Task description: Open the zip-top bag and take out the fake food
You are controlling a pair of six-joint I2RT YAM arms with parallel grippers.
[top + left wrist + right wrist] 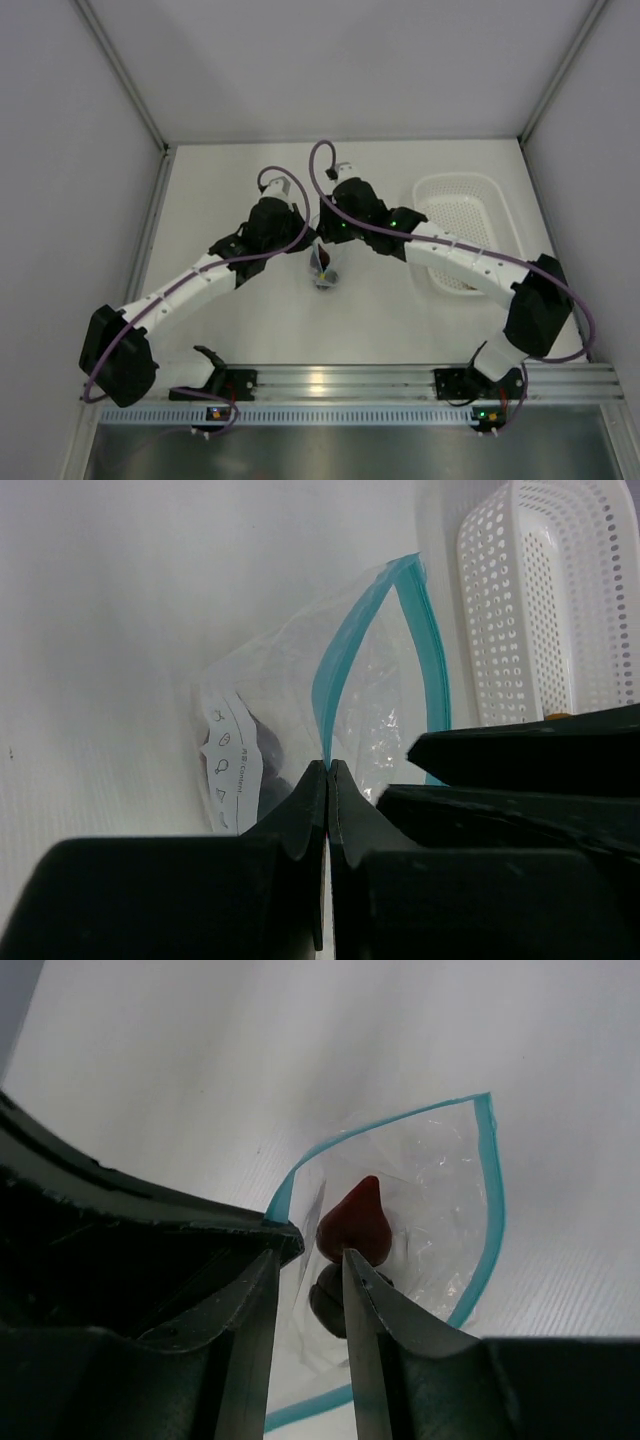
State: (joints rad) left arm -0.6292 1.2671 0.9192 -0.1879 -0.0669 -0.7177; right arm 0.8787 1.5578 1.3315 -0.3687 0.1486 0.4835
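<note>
I count a left arm (180, 290) and a right arm (465, 262), one zip-top bag (440, 1180), one white basket (460, 180), and two fake food pieces in view: a maroon piece (355, 1225), a dark piece (326, 1305)

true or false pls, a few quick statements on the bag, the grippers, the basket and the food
1. The left gripper is shut on the zip strip of the zip-top bag. True.
2. The bag's mouth is sealed. False: it gapes open.
3. A maroon piece lies inside the bag. True.
4. The bag sits in the white basket. False: it is outside the basket, apart from it.
5. The right gripper is clamped fully shut. False: its jaws stand apart at the bag's mouth.
</note>
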